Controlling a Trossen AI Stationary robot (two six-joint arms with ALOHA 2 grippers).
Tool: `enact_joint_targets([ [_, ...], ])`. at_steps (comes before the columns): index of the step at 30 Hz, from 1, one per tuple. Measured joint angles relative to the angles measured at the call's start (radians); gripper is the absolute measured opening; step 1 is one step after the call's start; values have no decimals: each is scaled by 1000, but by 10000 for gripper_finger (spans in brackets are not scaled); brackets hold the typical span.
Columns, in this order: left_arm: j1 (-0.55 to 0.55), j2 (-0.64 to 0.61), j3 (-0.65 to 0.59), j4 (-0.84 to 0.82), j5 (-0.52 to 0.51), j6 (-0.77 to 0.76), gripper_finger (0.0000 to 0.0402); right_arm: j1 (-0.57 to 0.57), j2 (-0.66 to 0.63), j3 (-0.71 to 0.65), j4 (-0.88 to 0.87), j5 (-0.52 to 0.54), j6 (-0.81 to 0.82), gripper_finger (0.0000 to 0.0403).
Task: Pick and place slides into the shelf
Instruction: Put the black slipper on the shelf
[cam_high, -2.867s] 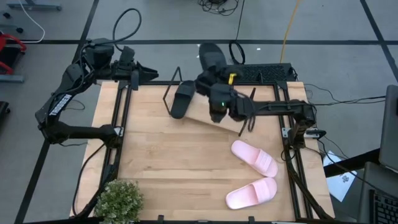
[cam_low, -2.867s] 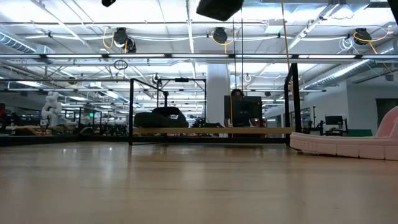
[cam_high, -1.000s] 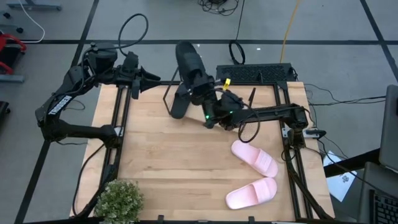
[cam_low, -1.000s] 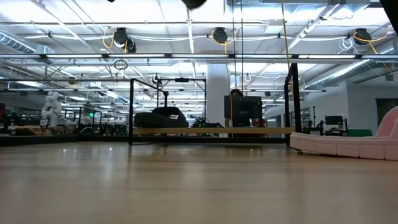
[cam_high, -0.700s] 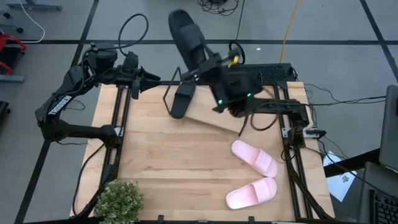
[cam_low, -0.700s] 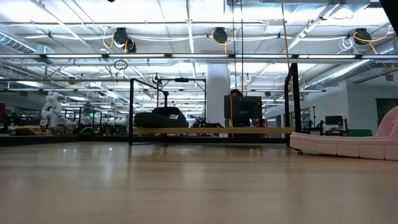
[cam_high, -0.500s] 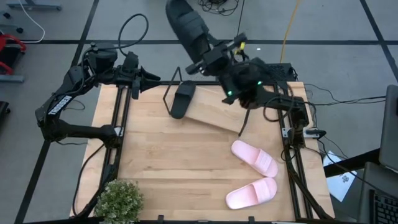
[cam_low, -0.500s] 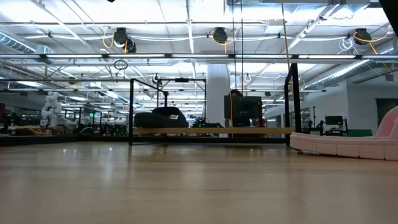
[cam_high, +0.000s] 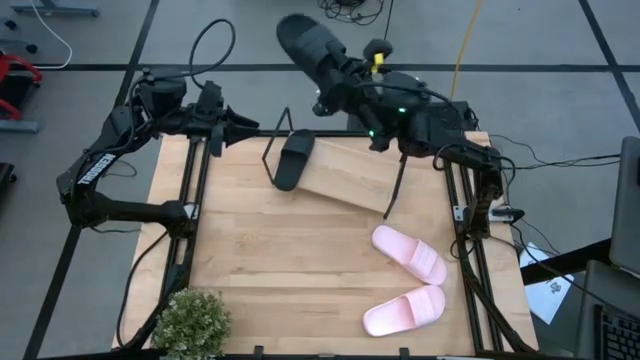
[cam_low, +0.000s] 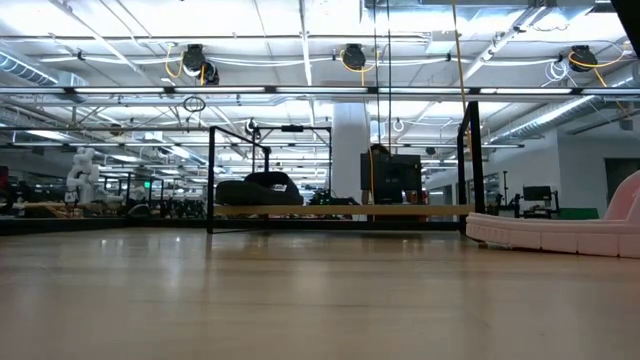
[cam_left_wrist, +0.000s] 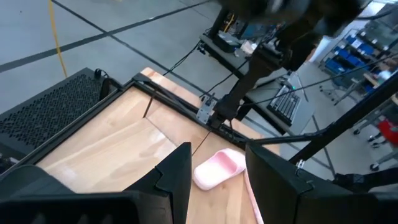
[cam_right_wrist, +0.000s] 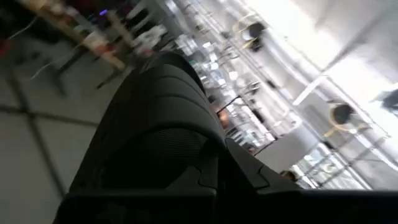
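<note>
A black slide (cam_high: 313, 45) hangs high over the table's far edge, with my right gripper (cam_high: 350, 88) shut on it; in the right wrist view this slide (cam_right_wrist: 155, 124) takes up the lower left and centre of the picture. A second black slide (cam_high: 293, 158) rests on the left end of the tilted shelf (cam_high: 350, 178), also seen in the low view (cam_low: 258, 188). Two pink slides (cam_high: 410, 254) (cam_high: 404, 310) lie on the tabletop at the near right. My left gripper (cam_high: 245, 127) waits at the far left corner, open and holding nothing (cam_left_wrist: 214, 171). My right gripper holds the black slide by the end nearest the arm (cam_high: 340, 78); the fingers themselves are hidden by the slide and the wrist. The slide is lifted clear of everything. It sticks out from the gripper toward the far left, beyond the table's far edge.
A small green plant (cam_high: 190, 322) stands at the near left corner. Black frame rails (cam_high: 196, 200) run along both sides of the tabletop. A dark mat (cam_high: 415, 115) and cables lie just past the far edge.
My right gripper has risen and drawn back from above the shelf toward the table's far edge, and its wrist has rolled. The black slide it holds has swung up with it and now hangs beyond the far edge. The slide on the shelf has stayed put.
</note>
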Motion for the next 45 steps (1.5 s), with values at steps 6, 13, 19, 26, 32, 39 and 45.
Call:
enact_joint_targets([
  [6, 0, 0, 0, 11, 2, -15, 147, -56, 2, 0, -347, -75, 262, 0],
  [13, 0, 0, 0, 8, -5, -19, 147, -94, 2, 0, -700, -74, 582, 0],
  [19, 0, 0, 0, 8, -24, -19, 147, -88, 23, -13, -891, -68, 865, 0],
  [26, 0, 0, 0, 9, -25, -19, 147, -88, 29, -169, -823, -112, 1028, 0],
  [32, 0, 0, 0, 8, -25, -19, 147, -108, 29, -314, -806, -119, 1188, 0],
  [39, -1, 0, 0, 8, -57, -16, 147, -127, 29, -451, -817, -121, 1375, 0],
  [45, -1, 0, 0, 7, -77, -9, 147, -138, 29, -515, -841, -120, 1482, 0],
])
